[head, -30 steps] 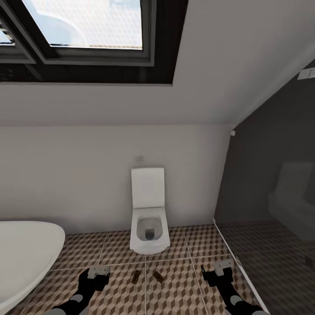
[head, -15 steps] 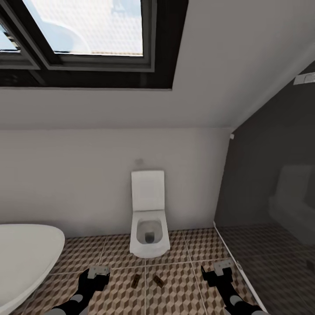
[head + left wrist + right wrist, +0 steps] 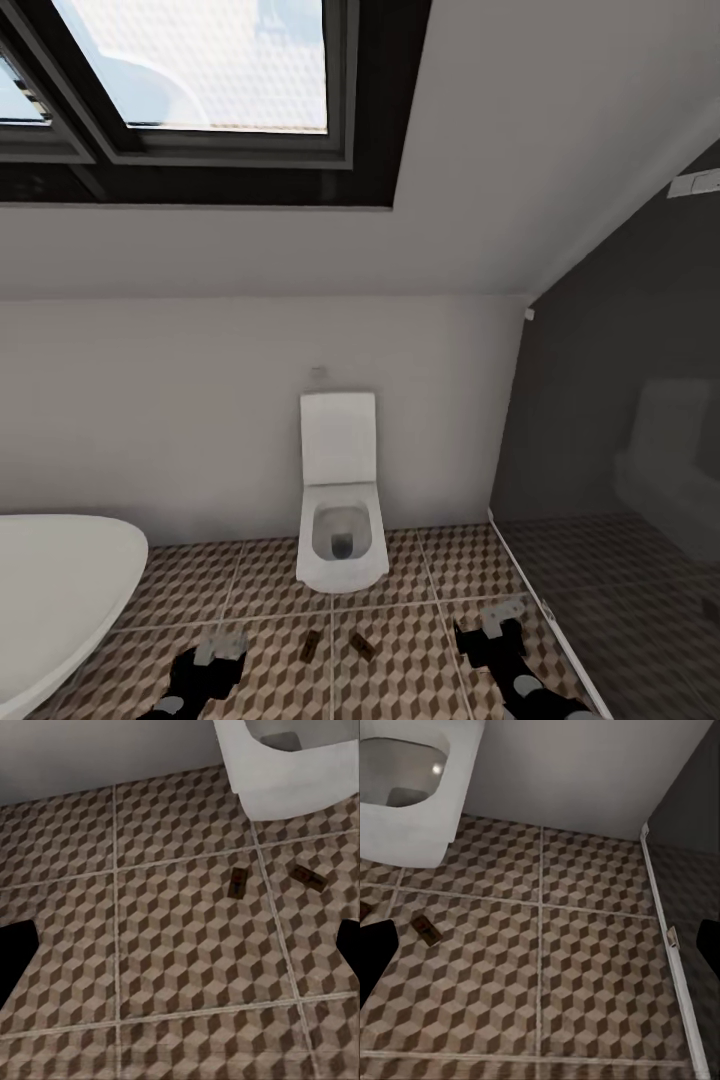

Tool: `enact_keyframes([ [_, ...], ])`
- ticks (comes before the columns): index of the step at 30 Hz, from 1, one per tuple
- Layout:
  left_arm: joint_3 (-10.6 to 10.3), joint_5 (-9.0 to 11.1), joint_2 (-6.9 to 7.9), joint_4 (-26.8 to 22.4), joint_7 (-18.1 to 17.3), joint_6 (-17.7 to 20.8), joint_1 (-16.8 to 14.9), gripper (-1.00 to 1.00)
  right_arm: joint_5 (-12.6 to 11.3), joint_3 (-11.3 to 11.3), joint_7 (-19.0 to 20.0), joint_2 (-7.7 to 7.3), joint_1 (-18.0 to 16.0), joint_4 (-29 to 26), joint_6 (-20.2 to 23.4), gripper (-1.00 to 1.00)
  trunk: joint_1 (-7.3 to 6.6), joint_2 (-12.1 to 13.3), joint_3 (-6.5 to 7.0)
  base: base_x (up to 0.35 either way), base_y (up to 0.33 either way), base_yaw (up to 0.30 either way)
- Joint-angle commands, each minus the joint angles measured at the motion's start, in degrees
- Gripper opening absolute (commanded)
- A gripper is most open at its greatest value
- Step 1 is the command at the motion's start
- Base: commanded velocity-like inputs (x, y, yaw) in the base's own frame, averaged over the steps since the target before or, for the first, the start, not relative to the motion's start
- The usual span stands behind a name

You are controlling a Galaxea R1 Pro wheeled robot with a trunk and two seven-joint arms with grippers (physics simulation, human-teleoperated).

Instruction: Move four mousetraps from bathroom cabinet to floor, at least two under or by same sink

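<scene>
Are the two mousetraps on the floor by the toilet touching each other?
Apart. In the left wrist view the left mousetrap and the right mousetrap lie on the bathroom floor with a grout line and patterned tile plainly between them.

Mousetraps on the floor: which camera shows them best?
The left wrist view: both mousetraps lie whole and largest there, on the tiles in front of the toilet. The head view shows them tiny. The right wrist view shows one whole, the other cut off at the edge.
</scene>
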Motion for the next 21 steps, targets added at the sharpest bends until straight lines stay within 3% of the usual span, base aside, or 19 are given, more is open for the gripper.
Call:
enact_keyframes([
  [1,-0.4,0.1,0.04,0.0,0.1,0.8,0.3,1.00,-0.3,0.5,-0.2,0.00,0.1,0.0,1.1,1.00,0.02,0.0,-0.02,0.000,0.000,0.000],
  [5,-0.3,0.1,0.58,0.0,-0.1,4.0,2.5,1.00,-0.3,0.5,0.0,-0.07,1.2,0.0,6.8,1.00,0.02,0.0,-0.01,0.000,0.000,0.000],
  [6,-0.3,0.1,1.41,0.1,-0.1,5.2,5.5,1.00,-0.3,0.5,0.1,-0.17,2.8,0.0,9.4,1.00,0.02,0.0,-0.01,0.000,0.000,0.000],
  [21,-0.3,0.1,5.61,0.1,-0.1,5.8,15.4,1.00,-0.3,0.5,0.3,-0.43,10.4,0.1,10.6,1.00,0.02,0.0,-0.01,0.000,0.000,0.000],
])
